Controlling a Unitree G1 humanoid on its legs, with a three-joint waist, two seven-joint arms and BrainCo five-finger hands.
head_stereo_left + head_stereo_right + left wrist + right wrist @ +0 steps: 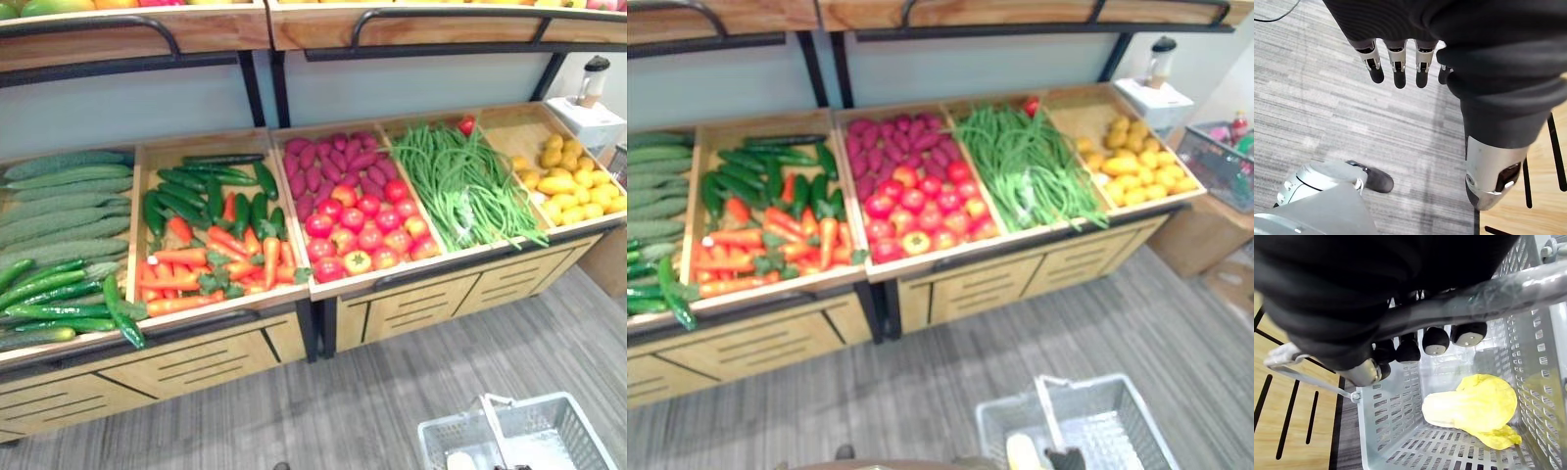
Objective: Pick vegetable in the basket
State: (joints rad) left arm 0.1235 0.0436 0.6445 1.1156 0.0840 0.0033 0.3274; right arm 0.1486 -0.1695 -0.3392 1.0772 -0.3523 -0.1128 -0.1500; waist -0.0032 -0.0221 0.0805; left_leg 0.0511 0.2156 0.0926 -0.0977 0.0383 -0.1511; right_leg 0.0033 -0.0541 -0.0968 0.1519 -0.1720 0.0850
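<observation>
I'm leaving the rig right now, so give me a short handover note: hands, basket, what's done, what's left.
Right hand: shut on the basket handle, holding the basket in front of the stand.
Left hand: open, empty, above the floor.
Done: one pale yellow leafy vegetable lies in the basket.
Left: probably more picks from the stand, if wanted.

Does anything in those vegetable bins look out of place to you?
Yes. One red tomato lies at the back of the green beans, apart from the tomato pile. A dark cucumber hangs over the front edge of the left bin.
</observation>
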